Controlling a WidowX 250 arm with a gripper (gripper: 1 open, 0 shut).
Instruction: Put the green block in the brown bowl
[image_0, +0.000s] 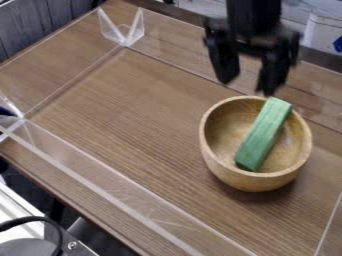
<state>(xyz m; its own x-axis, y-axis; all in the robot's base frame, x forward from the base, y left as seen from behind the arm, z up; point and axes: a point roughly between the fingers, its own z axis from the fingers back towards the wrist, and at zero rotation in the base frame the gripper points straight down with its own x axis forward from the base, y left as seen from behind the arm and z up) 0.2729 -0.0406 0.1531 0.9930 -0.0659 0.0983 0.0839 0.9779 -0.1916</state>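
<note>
The green block (263, 133) lies slanted inside the brown bowl (223, 160), one end leaning on the far rim, the other down in the hollow. The bowl sits on the wooden table at the right. My gripper (253, 68) hangs above and behind the bowl, well off the block. Its two dark fingers (225, 60) are spread apart with nothing between them, so it is open.
A wood-grain table (120, 110) is fenced by a low clear plastic wall (80, 160) along the front and left. A clear bracket (124, 30) stands at the far corner. Dark cabling and a wheel (40, 240) show below the front edge.
</note>
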